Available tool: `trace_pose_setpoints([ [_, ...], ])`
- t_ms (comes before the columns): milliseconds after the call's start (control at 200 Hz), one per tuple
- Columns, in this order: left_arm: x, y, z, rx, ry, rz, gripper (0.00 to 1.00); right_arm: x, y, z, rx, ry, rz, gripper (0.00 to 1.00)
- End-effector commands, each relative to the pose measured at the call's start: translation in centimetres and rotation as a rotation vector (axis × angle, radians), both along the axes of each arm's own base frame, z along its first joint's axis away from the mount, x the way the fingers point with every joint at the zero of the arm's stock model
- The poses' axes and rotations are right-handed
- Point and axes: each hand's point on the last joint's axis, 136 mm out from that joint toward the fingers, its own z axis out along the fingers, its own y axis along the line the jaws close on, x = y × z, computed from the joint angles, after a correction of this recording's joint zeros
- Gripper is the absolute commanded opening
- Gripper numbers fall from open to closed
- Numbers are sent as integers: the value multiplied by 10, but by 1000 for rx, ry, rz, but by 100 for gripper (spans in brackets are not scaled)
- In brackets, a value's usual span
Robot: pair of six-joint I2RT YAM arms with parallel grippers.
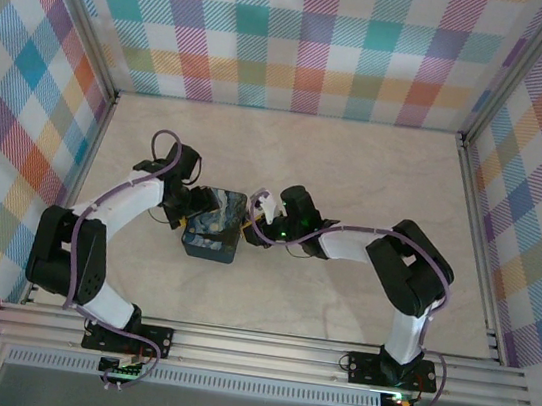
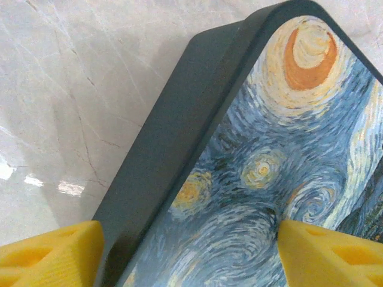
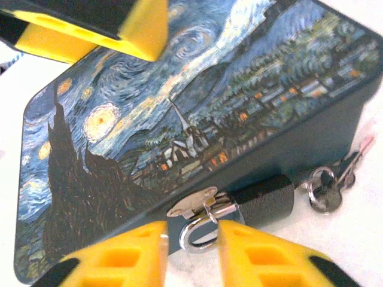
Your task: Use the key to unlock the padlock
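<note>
The padlock (image 3: 263,200) has a dark body lying along the right wall of a blue swirl-painted box (image 3: 197,113). Its silver shackle (image 3: 200,232) passes through the box's hasp (image 3: 191,202). The key (image 3: 328,194) lies on a small ring on the table, right at the body's far end; I cannot tell whether it sits in the keyhole. My right gripper (image 3: 192,239) is open a little, its yellow fingertips flanking the shackle. My left gripper (image 2: 188,239) is open wide, one finger (image 2: 51,254) outside the box's wall, the other (image 2: 329,254) over the lid.
The box (image 1: 214,223) sits mid-table between both arms on a pale marble top (image 1: 356,175). Checked walls enclose the table on three sides. Aluminium rails (image 1: 261,348) run along the near edge by the arm bases.
</note>
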Motion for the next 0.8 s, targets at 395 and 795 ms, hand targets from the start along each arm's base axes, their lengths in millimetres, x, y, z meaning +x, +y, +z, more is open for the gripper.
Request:
trace_pose_setpoints([
  [395,-41,11,52,245,-77,-187,100,38,-22,44,39,137,-237,51],
  [795,-33,-52,55,484,-129,-474,100,76,-118,79,5,34,-581,100],
])
